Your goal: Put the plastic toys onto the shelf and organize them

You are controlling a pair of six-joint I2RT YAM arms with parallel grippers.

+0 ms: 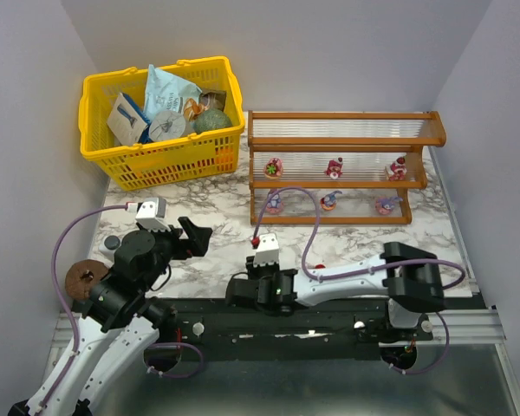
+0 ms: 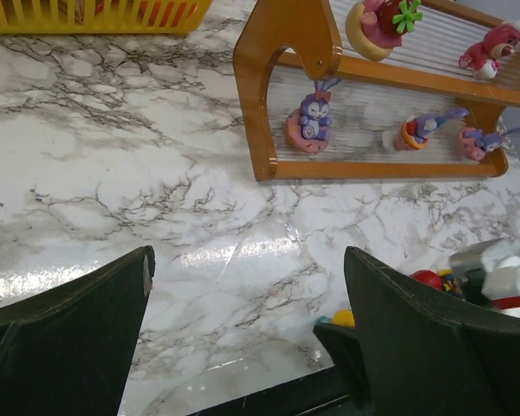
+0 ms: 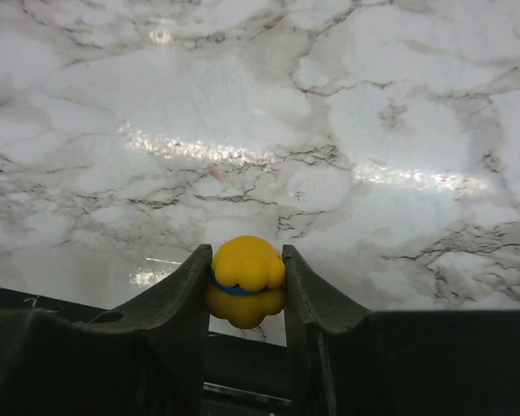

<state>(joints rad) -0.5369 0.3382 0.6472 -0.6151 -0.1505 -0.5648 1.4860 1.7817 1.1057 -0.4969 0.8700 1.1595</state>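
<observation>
Right pincer (image 3: 248, 256) clamps round yellow plastic toy (image 3: 247, 270), bottom centre; left pincer (image 2: 247, 260) spread wide above marble counter (image 2: 95, 165).

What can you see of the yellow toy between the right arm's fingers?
The yellow toy is small, round and lumpy, glossy like plastic, with a thin blue band around its middle. The two dark fingers press its left and right sides. It is at the near edge of the marble table.
</observation>
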